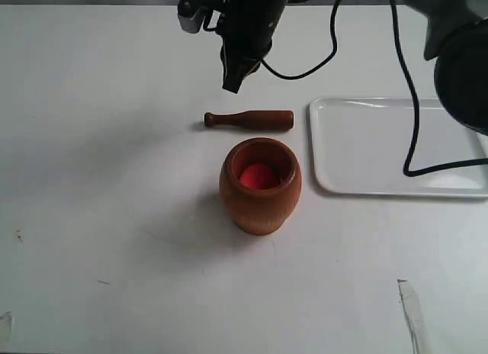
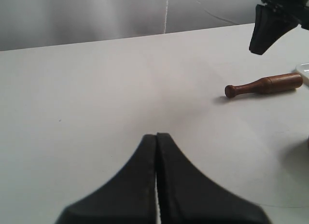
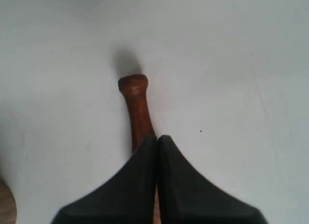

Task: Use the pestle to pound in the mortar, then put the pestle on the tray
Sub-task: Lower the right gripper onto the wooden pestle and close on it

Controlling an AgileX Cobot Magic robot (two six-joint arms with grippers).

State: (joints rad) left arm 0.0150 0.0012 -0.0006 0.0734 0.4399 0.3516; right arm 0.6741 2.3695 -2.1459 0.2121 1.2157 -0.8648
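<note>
Right pincer (image 3: 157, 136) seemingly hides pestle (image 3: 137, 110) head.

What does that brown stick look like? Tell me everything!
The pestle is a slim, dark brown wooden club with a knobbed narrow handle and a thicker end. It lies flat on the white table, near the mortar, thick end toward the tray, touching neither. The shut right gripper hangs above it, not touching.

White counter (image 1: 114, 217) fills the frame; a pale strip (image 1: 409, 307) lies at lower right, a dark speck (image 1: 18, 234) at left.
</note>
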